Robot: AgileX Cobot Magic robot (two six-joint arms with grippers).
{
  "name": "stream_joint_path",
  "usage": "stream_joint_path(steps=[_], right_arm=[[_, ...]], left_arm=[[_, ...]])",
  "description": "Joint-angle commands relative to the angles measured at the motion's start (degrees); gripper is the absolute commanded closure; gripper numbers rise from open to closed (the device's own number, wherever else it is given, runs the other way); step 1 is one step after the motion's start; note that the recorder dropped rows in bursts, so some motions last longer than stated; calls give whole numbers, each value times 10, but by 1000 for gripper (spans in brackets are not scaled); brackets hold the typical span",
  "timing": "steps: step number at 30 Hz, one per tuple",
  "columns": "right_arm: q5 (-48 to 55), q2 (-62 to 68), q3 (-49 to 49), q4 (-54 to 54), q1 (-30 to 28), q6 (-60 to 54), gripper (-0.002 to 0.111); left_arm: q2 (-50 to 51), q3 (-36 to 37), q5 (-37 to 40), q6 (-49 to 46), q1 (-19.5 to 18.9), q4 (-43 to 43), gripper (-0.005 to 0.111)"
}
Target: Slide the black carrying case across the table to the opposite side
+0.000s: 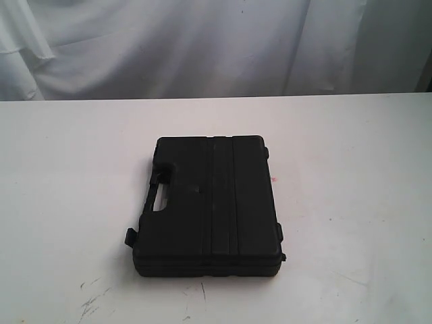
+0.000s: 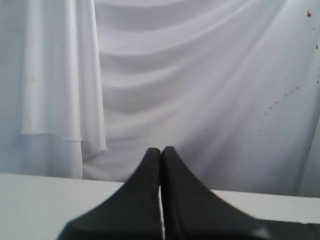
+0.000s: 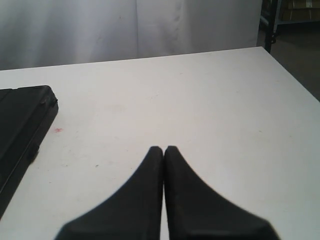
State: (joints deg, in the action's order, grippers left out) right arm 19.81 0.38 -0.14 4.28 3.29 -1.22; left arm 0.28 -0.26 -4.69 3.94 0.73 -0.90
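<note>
The black carrying case (image 1: pixel 210 206) lies flat near the middle of the white table (image 1: pixel 351 202), its handle cut-out facing left. Neither arm shows in the exterior view. In the right wrist view my right gripper (image 3: pixel 163 148) is shut and empty above bare tabletop (image 3: pixel 200 110), with a corner of the case (image 3: pixel 20 125) off to one side, well apart from the fingertips. In the left wrist view my left gripper (image 2: pixel 161 149) is shut with nothing in it, pointing over the table's far edge (image 2: pixel 40 192) at the curtain; part of the case shows at the bottom right of that view.
A white curtain (image 1: pixel 202 47) hangs behind the table. A tiny pink spot (image 1: pixel 273 179) lies just right of the case. Dark scuff marks (image 1: pixel 94 300) mark the front left. The table's right edge (image 3: pixel 295 85) shows, with dark floor and a metal frame (image 3: pixel 272 20) beyond.
</note>
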Motion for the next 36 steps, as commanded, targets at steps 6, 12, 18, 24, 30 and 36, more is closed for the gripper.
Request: stream_joint_path(steps=[6, 12, 18, 24, 30, 36], right_arm=[[0, -4, 1, -3, 0, -3, 108], [0, -4, 1, -3, 0, -3, 108], [0, -4, 1, -3, 0, -3, 108], [0, -4, 1, -3, 0, -3, 108], [0, -4, 1, -3, 0, -3, 108], [0, -4, 1, -3, 0, -3, 108]], left_arm=[[-3, -4, -36, 67, -2, -20, 107], [27, -107, 78, 68, -2, -20, 107], [168, -249, 222, 63, -2, -20, 107], [341, -366, 367, 62, -2, -37, 107], [437, -404, 384, 58, -2, -61, 107], [489, -416, 395, 33, -2, -122, 107]])
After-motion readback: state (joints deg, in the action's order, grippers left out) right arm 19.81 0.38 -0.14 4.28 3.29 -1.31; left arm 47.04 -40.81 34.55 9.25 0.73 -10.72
